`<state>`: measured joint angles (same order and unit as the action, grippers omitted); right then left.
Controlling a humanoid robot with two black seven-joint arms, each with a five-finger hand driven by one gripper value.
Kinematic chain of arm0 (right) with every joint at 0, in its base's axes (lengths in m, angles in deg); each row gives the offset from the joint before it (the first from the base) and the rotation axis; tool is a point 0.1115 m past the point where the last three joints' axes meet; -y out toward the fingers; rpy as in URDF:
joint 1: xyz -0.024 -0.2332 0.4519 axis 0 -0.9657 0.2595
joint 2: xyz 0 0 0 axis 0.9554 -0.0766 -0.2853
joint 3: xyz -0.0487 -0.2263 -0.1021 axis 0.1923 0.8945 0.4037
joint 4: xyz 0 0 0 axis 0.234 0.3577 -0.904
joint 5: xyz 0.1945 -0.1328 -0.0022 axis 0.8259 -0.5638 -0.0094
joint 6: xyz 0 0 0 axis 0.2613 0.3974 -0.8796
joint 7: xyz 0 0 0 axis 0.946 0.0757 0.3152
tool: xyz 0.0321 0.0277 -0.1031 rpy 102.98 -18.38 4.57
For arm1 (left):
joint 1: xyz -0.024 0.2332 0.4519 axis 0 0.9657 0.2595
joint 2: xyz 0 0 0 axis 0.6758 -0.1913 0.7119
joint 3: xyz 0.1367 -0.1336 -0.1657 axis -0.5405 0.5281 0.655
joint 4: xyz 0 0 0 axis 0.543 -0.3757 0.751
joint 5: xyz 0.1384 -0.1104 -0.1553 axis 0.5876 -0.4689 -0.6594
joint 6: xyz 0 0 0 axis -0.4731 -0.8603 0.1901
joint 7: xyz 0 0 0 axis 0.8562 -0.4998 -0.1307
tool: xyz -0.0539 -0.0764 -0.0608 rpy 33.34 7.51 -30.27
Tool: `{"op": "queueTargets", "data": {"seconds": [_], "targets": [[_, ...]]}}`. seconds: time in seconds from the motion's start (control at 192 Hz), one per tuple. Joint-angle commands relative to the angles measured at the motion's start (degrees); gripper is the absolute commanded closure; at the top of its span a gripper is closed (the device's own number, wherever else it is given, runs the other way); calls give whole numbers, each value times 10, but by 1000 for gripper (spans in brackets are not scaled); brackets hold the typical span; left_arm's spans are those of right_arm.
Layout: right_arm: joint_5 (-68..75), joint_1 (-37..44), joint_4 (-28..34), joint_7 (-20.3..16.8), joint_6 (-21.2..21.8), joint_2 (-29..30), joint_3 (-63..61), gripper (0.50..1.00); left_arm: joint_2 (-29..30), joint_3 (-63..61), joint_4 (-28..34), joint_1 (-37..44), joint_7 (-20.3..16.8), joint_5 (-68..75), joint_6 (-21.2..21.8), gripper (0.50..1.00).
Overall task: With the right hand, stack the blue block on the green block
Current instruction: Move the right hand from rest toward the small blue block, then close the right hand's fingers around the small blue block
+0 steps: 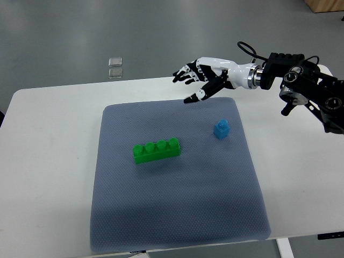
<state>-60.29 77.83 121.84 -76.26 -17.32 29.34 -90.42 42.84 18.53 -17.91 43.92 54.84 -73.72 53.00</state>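
while the blue block (221, 129) sits untouched on the grey mat (177, 215) toward the counter's (48, 161) right edge, the right hand (201, 79) hovers near the far edge, fingers (192, 99) spread and holding nothing. the green block (156, 150) lies mid-mat, well apart from the blue one. the reach looks barely begun; next the hand must drop onto the blue block and pinch it.
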Motion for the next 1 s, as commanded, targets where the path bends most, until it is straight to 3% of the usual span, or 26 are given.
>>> {"op": "queueTargets", "data": {"seconds": [0.0,0.214,0.501,0.997], "targets": [[-79,59,45,-11,18,-42,105,581,0,0,-7,0,0,0,0,500],[-93,81,58,-22,19,-58,163,579,0,-1,-11,0,0,0,0,500],[-103,57,45,-39,-46,-43,164,581,0,0,-10,-1,0,0,0,500],[-147,14,26,-33,-89,-35,171,589,0,1,-9,-1,1,0,0,500]]}}
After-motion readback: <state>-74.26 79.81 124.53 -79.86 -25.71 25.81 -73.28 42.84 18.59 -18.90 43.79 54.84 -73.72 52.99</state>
